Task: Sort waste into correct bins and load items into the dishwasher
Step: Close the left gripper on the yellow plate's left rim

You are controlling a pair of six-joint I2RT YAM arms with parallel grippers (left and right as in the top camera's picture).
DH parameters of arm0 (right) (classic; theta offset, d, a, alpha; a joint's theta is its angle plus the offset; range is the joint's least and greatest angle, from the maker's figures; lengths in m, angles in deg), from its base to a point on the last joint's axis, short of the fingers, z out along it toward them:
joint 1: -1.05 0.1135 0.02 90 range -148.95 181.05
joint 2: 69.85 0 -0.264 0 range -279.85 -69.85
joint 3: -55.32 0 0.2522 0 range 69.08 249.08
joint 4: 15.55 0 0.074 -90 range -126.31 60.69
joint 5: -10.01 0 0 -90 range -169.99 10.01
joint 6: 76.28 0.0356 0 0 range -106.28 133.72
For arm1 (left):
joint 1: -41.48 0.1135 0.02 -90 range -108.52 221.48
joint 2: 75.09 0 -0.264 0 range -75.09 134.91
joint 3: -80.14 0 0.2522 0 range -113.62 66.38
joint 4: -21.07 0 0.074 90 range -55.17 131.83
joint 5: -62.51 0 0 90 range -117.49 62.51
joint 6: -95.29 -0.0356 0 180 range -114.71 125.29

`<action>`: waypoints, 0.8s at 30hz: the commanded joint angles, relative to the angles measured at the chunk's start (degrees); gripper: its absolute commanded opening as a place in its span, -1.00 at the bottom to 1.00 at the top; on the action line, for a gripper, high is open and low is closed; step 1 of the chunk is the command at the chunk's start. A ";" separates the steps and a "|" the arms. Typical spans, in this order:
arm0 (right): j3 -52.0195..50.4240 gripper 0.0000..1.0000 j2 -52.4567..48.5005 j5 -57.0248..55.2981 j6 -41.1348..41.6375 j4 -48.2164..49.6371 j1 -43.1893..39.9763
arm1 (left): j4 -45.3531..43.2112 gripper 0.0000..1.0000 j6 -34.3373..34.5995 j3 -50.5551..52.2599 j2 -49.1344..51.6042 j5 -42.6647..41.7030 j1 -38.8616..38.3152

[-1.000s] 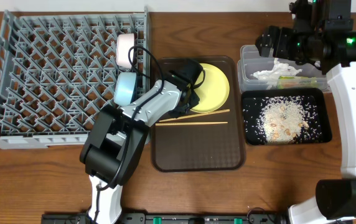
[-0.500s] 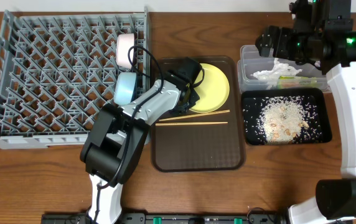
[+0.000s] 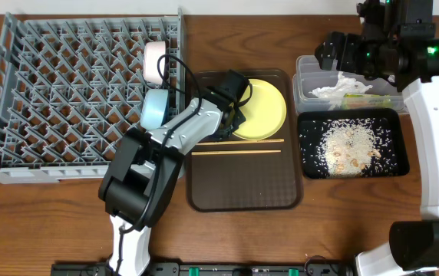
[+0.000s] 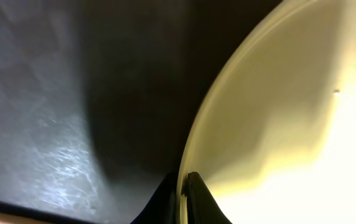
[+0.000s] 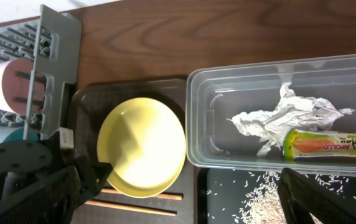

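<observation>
— Plate (image 3: 264, 109) position?
— On brown tray (image 3: 242, 184), beside chopsticks (image 3: 242, 151); left pincer (image 4: 183, 186) clenched on its rim.
— Right pincer (image 3: 338, 54)?
— Spread wide, grasping nothing, over clear tub (image 3: 302, 84) holding tissue (image 5: 277, 118) and wrapper (image 5: 327, 143).

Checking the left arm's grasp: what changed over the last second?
The left gripper closed on the plate rim, and the plate shifted slightly rightward on the brown tray. The right gripper stayed open over the tub; rice tray and bowls unchanged.
</observation>
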 commanded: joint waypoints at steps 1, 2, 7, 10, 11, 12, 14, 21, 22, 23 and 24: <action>0.02 0.99 -0.37 -0.15 0.42 -0.04 0.26 | 0.55 -0.85 -4.92 -0.02 -3.43 5.81 0.28; 0.02 0.98 -0.37 -0.15 0.42 -0.04 0.26 | 0.52 -0.85 -6.84 -0.02 -4.46 7.19 0.28; 0.02 0.99 -0.37 -0.15 0.42 -0.04 0.26 | 0.46 -0.85 -13.77 -0.02 -8.41 13.81 0.28; 0.02 0.99 -0.37 -0.15 0.42 -0.04 0.26 | 0.44 -0.85 -18.25 -0.02 -10.25 15.37 0.28; 0.02 0.98 -0.37 -0.15 0.42 -0.04 0.26 | 0.44 -0.85 -19.87 -0.02 -10.58 15.58 0.28; 0.02 0.98 -0.37 -0.15 0.42 -0.04 0.26 | 0.46 -0.85 -21.14 -0.02 -10.95 15.65 0.28; 0.02 0.98 -0.37 -0.15 0.42 -0.04 0.26 | 0.48 -0.85 -23.23 -0.02 -11.39 15.63 0.28; 0.02 0.99 -0.37 -0.15 0.42 -0.04 0.26 | -0.24 -0.74 -23.37 -0.02 -11.47 15.56 0.28; 0.02 0.99 -0.37 -0.15 0.42 -0.04 0.26 | -0.39 -0.70 -22.82 -0.02 -11.47 15.56 0.28; 0.02 0.99 -0.37 -0.15 0.42 -0.04 0.26 | -0.57 -0.67 -22.56 -0.02 -11.47 15.56 0.28; 0.02 0.98 -0.37 -0.15 0.42 -0.04 0.26 | -0.68 -0.66 -22.53 -0.02 -11.47 15.56 0.28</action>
